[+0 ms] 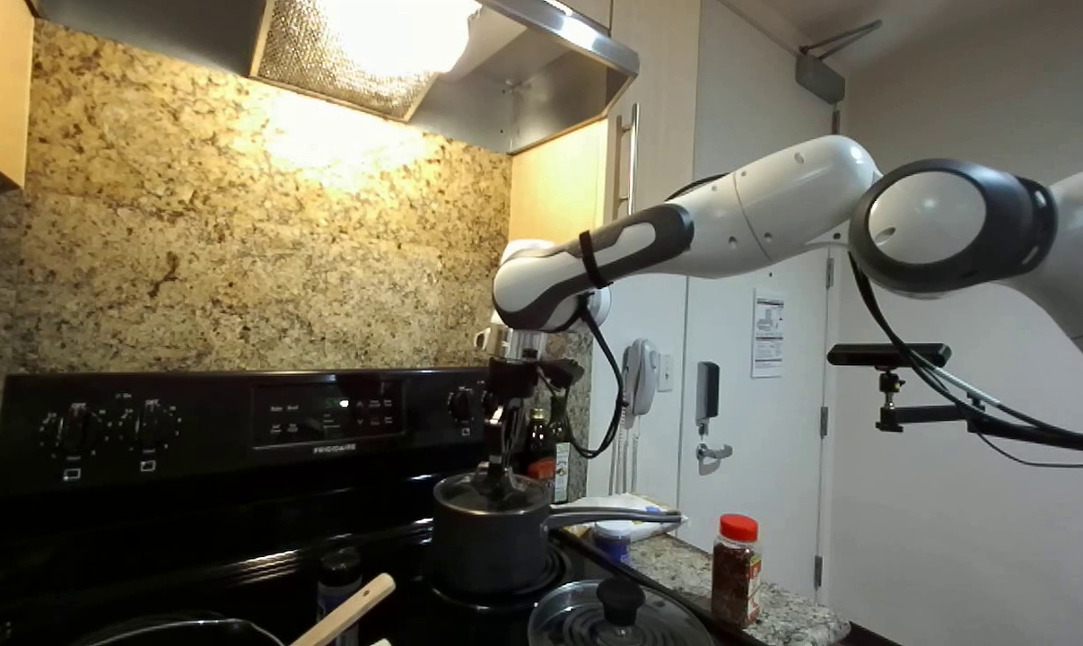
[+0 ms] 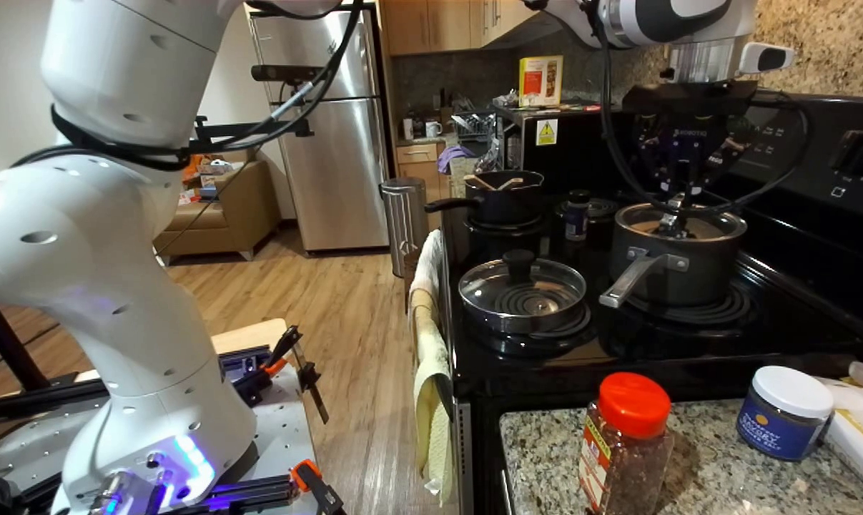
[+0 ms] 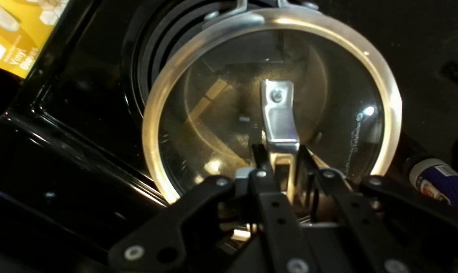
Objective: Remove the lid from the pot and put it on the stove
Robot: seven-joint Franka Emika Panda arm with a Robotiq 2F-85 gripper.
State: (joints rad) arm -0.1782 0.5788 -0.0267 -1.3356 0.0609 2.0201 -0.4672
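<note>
The grey pot (image 1: 489,554) stands on a rear burner of the black stove (image 2: 817,336); its silver handle shows in both exterior views. The lid (image 3: 229,68) on it is glass with a metal rim and a silver strap handle, and looks seated on the pot's rim. My gripper (image 3: 282,151) points down over the lid, with one finger on each side of the strap handle, close against it, so it looks shut on the handle. In an exterior view the fingertips (image 2: 676,223) are just above the lid's glass. The near part of the lid is hidden behind the gripper in the wrist view.
A larger glass lid with a black knob (image 2: 520,266) lies on a front burner. A black pan (image 2: 513,204) holds wooden utensils. A blue-labelled bottle (image 2: 576,218) stands near the pot. A red-capped jar (image 1: 737,574) stands on the counter. The range hood (image 1: 559,90) hangs above.
</note>
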